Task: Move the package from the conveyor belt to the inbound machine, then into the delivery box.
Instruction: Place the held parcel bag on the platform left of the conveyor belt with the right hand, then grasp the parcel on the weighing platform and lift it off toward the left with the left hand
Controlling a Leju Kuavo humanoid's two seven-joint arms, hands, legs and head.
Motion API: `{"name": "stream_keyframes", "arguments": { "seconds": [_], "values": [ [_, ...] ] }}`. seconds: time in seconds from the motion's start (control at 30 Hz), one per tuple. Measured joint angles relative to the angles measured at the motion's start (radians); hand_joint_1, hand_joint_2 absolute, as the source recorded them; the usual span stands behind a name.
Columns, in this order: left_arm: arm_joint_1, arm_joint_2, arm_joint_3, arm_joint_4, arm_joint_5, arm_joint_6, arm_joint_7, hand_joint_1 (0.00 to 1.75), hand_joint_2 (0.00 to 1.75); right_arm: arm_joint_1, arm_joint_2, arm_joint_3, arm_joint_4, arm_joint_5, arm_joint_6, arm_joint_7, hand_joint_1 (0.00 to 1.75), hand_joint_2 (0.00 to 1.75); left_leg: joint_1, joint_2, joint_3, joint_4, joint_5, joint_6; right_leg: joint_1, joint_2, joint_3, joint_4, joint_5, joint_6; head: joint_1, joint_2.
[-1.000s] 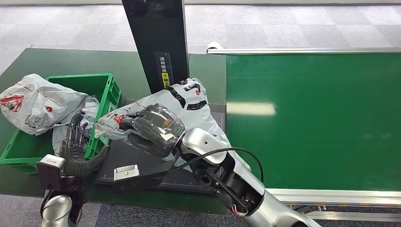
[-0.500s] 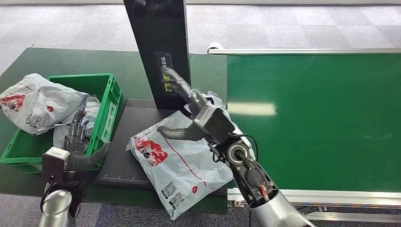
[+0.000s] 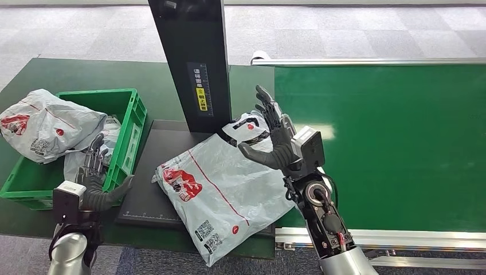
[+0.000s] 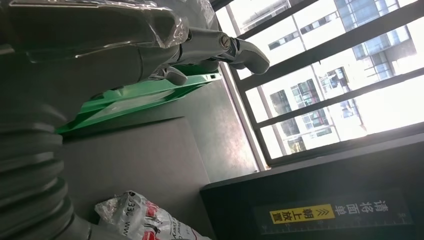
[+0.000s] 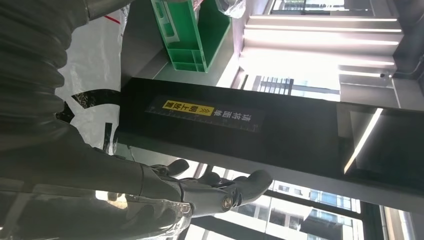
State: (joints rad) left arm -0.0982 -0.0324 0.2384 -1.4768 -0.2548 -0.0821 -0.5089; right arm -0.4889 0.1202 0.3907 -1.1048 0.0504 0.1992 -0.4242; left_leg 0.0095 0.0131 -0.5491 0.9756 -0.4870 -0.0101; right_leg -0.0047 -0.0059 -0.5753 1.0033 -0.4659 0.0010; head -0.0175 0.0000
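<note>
right hand (image 3: 275, 134): raised above the inner end of the package, fingers spread apart and pointing up and away, thumb out to the side; holds nothing. whether the thumb grazes the bag cannot be told.
right hand, wrist view (image 5: 200, 187): fingers extended and apart in front of the black post, nothing between them.
left hand (image 3: 94, 177): low at the near left, just beside the near right corner of the green crate, fingers loosely extended upward, thumb angled toward the black platform; nothing in it. contact with the crate wall cannot be told.
left hand, wrist view (image 4: 200, 42): fingers stretched out, apart, empty.
package (image 3: 220, 186): grey plastic mailer with red and black print, lying flat on the black platform of the inbound machine, its near corner hanging over the platform's near edge and the table edge.
inbound machine (image 3: 192, 57): black upright post with a yellow label, rising from the back of the platform; top cut off by the frame.
green crate (image 3: 134, 117): at the left end of the table, holding another printed bag (image 3: 43, 126) that spills over its left rim; contents below are partly hidden.
conveyor belt (image 3: 390, 143): green surface along the right, its left edge overlapped by the package.
hard to read: small print on labels.
</note>
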Motion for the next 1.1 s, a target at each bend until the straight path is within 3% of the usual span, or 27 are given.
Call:
{"name": "stream_keyframes", "arguments": {
  "seconds": [0.2, 0.37, 0.53, 0.77, 1.1],
  "values": [
    [0.014, 0.001, 0.000, -0.001, -0.042, 0.026, 0.002, 0.00, 1.75, 0.032, -0.010, -0.036, -0.001, -0.026, -0.066, -0.004, 0.00, 1.75, 0.000, -0.001, 0.000, 0.000, 0.000, 0.000, 0.000, 0.000, 0.000, 0.000, 0.000, 0.000, 0.000, 0.000],
    [0.102, 0.011, -0.033, -0.033, -0.227, 0.046, 0.013, 0.00, 1.75, 0.183, -0.052, -0.181, -0.032, -0.110, -0.100, -0.039, 0.00, 1.75, -0.001, -0.001, -0.001, 0.000, -0.002, 0.000, -0.001, -0.001, 0.000, -0.002, -0.001, 0.001, 0.000, 0.000],
    [0.209, 0.012, -0.194, -0.064, -0.327, 0.000, 0.060, 0.00, 1.75, 0.332, -0.060, -0.310, -0.085, -0.087, -0.082, -0.052, 0.00, 1.75, -0.001, 0.000, -0.001, 0.000, -0.005, 0.001, -0.001, -0.001, -0.001, -0.002, -0.002, 0.001, 0.000, 0.000],
    [0.219, 0.010, -0.458, -0.003, -0.383, 0.000, 0.124, 0.00, 1.75, 0.393, -0.059, -0.369, -0.109, -0.062, -0.086, -0.042, 0.00, 1.75, -0.001, -0.001, 0.001, 0.000, -0.004, 0.001, -0.001, -0.002, 0.002, -0.002, -0.002, 0.001, 0.000, 0.000],
    [0.210, 0.025, -0.558, 0.031, -0.369, 0.000, 0.129, 0.00, 1.75, 0.411, -0.058, -0.394, -0.115, -0.059, -0.087, -0.039, 0.00, 1.75, -0.001, -0.001, 0.001, 0.000, -0.004, 0.001, -0.001, -0.002, 0.002, -0.002, -0.002, 0.001, 0.000, 0.000]
  ]
}}
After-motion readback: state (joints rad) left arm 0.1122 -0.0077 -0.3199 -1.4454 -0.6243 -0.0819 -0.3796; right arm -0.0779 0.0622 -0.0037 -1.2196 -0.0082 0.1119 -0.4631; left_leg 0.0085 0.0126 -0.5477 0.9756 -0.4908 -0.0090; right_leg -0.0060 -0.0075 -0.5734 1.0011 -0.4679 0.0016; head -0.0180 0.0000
